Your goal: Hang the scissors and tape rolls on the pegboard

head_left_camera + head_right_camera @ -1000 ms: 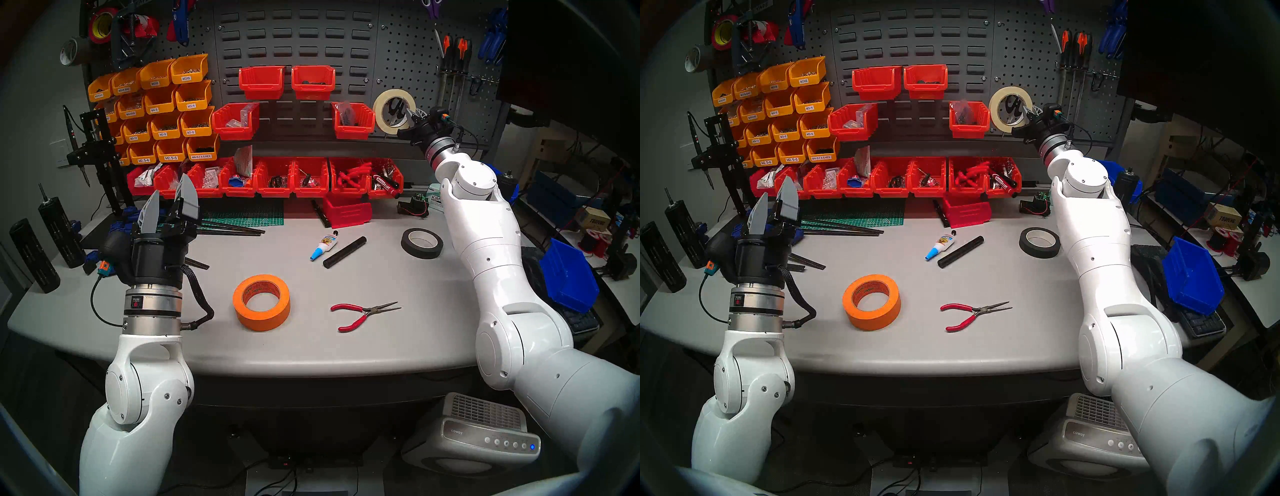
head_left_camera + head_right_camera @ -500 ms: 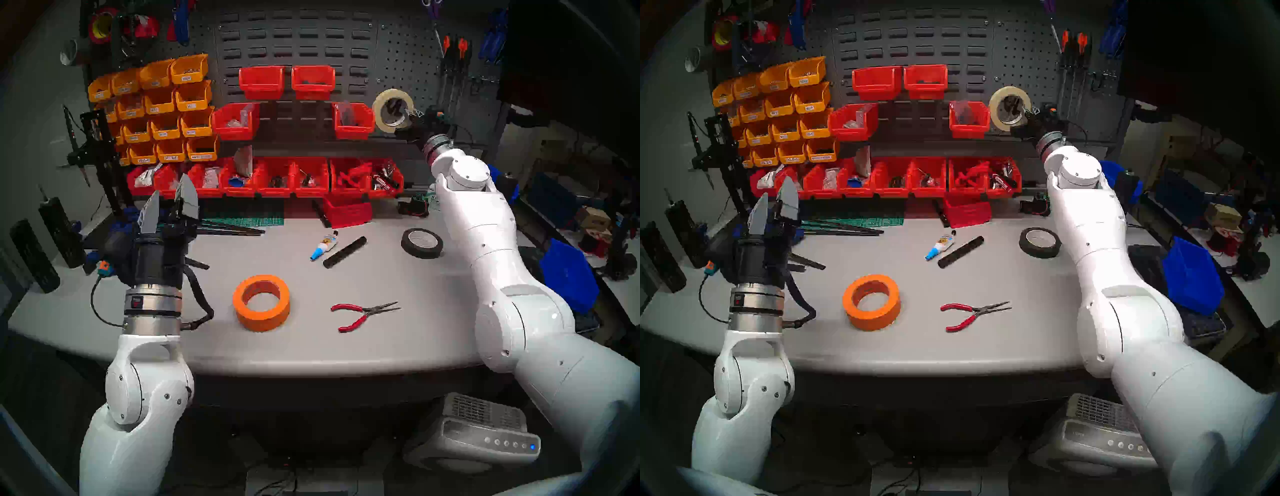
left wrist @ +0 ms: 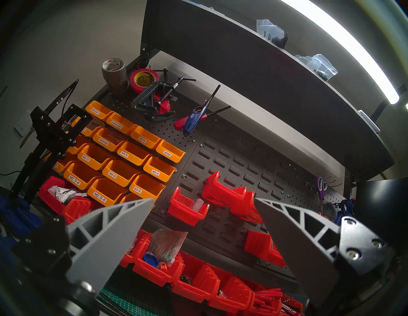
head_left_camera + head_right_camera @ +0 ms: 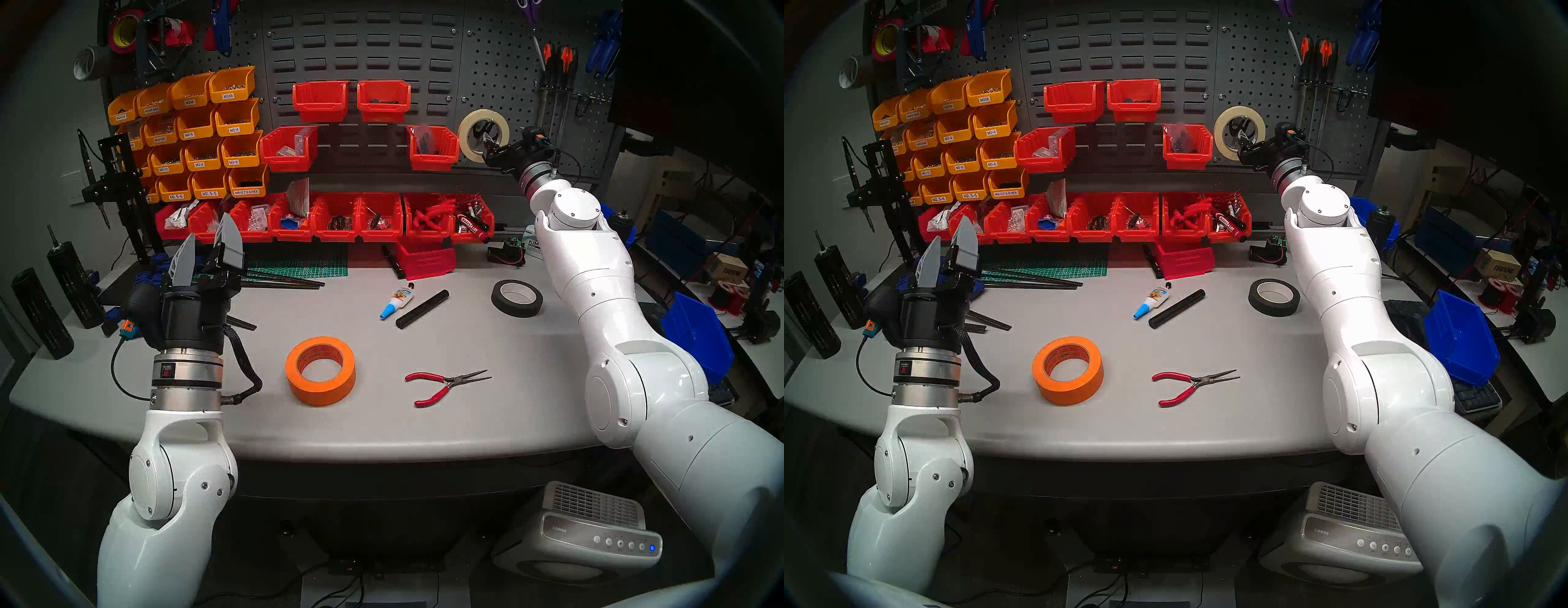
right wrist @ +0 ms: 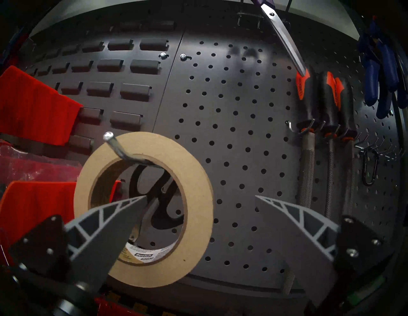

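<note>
The cream tape ring (image 5: 198,172) hangs on a metal hook (image 5: 114,145) of the pegboard (image 5: 231,110). The scissors' black handles (image 5: 133,178) show through the ring, against the board. My right gripper (image 5: 199,196) is open right in front of the ring: one finger crosses its lower left rim, the other stands to its right. In the head views the ring (image 4: 464,133) sits just left of that gripper (image 4: 492,146). The orange roll (image 4: 322,392) lies flat on the table. My left gripper (image 4: 208,246) points up at the table's left, open and empty.
Red-handled pliers (image 4: 445,384), a black tape roll (image 4: 496,297), a glue bottle (image 4: 396,299) and a black tube (image 4: 422,308) lie on the table. Red bins (image 4: 382,216) line the back. Orange-handled tools (image 5: 309,99) and purple scissors (image 5: 282,33) hang right of the ring.
My right gripper has opened and let go of the cream tape ring, which now hangs from the hook. The right elbow has shifted a little. The left arm has not moved.
</note>
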`<state>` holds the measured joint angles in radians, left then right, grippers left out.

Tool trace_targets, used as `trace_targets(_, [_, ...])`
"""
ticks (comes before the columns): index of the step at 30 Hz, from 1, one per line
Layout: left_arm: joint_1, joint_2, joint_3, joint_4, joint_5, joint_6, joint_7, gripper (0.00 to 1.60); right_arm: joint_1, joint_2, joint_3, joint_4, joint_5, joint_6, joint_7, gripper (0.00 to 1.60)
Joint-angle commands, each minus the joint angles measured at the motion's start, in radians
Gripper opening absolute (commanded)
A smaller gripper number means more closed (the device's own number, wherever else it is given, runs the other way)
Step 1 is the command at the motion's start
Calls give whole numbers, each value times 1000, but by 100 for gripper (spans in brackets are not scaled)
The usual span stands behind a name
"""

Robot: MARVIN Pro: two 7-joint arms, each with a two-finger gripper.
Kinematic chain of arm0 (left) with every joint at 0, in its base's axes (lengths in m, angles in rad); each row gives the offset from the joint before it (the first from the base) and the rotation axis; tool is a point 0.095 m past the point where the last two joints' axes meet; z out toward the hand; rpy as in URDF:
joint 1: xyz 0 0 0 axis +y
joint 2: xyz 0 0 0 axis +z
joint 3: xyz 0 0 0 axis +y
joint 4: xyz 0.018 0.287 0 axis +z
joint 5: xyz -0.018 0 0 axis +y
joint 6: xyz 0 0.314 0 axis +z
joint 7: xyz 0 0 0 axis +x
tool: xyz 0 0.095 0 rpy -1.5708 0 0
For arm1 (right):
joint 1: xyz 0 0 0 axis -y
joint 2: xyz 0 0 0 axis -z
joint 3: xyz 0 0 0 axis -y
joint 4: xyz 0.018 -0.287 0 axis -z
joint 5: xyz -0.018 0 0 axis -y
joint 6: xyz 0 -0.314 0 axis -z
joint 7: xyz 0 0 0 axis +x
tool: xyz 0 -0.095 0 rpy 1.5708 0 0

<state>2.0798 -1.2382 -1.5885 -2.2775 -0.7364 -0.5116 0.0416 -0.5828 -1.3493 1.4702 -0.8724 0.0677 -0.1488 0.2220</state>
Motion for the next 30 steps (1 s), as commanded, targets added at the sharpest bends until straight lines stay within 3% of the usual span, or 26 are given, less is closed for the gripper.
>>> trace_targets(1, [-10, -2, -2, -32, -1, -10, -4, 160, 18, 17, 9, -74, 0, -20, 2, 160])
trace_targets(13, [-10, -2, -2, -32, -1, -10, -4, 160, -112, 57, 19, -239, 6, 22, 51, 160])
trace_targets(14, [-10, -2, -2, -31, -1, -10, -4, 160, -102, 60, 19, -212, 1, 1, 52, 160])
trace_targets(23, [-11, -1, -2, -28, 0, -9, -4, 160, -202, 94, 44, -326, 9, -24, 84, 160])
trace_targets(30, [-12, -1, -2, -25, 0, -8, -4, 160, -271, 67, 43, -394, 51, -64, 135, 160])
